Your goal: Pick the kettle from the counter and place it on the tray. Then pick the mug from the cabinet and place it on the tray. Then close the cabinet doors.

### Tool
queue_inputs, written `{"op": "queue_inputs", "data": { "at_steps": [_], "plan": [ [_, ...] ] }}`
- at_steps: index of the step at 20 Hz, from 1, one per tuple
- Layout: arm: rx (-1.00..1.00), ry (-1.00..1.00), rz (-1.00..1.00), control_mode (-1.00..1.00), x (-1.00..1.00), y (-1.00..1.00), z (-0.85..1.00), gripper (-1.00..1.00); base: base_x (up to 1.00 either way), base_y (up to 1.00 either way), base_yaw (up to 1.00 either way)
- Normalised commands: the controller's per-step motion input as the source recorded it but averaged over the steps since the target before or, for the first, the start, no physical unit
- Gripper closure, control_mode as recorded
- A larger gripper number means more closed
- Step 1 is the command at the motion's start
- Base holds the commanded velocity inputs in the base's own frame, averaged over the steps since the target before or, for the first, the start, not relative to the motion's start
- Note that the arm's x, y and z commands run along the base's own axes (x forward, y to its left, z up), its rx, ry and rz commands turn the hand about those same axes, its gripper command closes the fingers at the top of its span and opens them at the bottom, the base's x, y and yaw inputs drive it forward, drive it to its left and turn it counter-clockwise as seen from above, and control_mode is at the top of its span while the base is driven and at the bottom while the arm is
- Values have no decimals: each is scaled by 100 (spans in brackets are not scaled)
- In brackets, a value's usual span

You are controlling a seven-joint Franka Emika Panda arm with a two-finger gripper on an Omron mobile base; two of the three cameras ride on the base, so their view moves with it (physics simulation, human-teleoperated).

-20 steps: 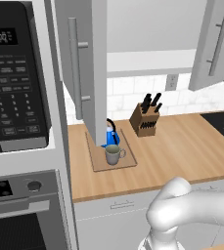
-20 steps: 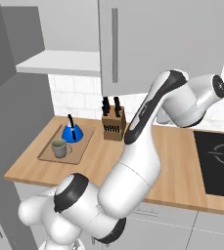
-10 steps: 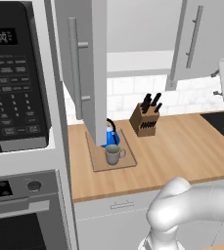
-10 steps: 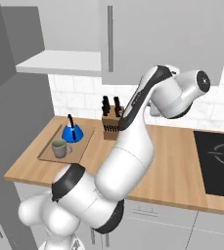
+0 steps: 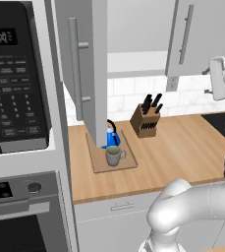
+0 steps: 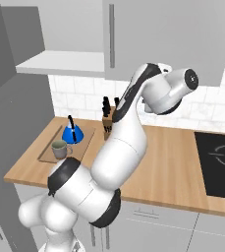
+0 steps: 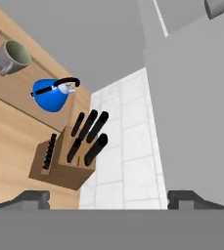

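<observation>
Right cabinet door point(image 5: 198, 39) nearer shut, beside tool point(image 5: 213, 78)

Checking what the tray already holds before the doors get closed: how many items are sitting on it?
2. On the tray, the blue kettle sits at the back, partly behind the open cabinet door; the grey-green mug stands just in front of it. Nothing else shows there.

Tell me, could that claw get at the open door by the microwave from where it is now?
Probably yes. The door stands wide open with its handle facing the microwave, and nothing lies between it and the claw, though the claw is far off to the right.
</observation>
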Motion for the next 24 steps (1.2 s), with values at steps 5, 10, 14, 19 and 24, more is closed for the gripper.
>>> {"op": "queue_inputs", "data": {
  "at_steps": [5,10,14,19,24],
  "plan": [
    [-1,0,0,-100,50,46,-1,-100,0,0,0],
    [-12,6,0,-100,54,62,-27,-100,0,0,0],
    [-27,16,0,-100,33,70,-77,-100,0,0,0],
    [-21,3,0,-100,-35,50,-99,-100,0,0,0],
    [-11,-2,0,-100,-65,44,-56,-100,0,0,0]
  ]
}}
